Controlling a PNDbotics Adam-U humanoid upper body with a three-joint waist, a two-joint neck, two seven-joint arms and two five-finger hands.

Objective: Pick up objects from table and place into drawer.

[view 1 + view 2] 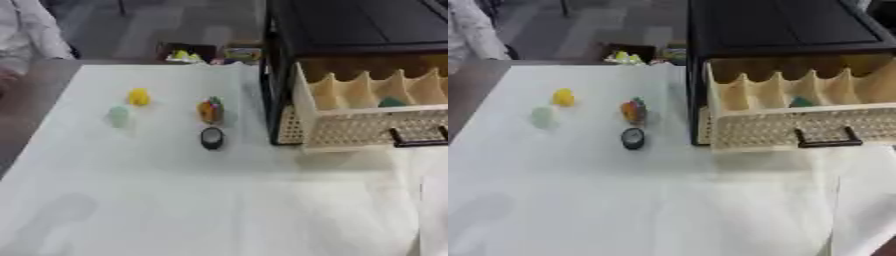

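Observation:
Several small objects stand on the white table (201,200): a yellow one (138,96) at the far left, a pale green one (119,116) just in front of it, an orange and multicoloured one (211,110) near the middle, and a dark round one (212,138) in front of that. To the right, the cream drawer (798,131) of a black cabinet (780,25) is pulled open, with wavy dividers and a black handle (826,140). A green thing (801,102) lies inside one compartment. Neither of my hands shows in either view.
A dark box with yellowish items (188,54) sits beyond the table's far edge. A person's white sleeve (26,35) shows at the far left, away from the objects. A fold of white cloth (859,210) hangs at the lower right.

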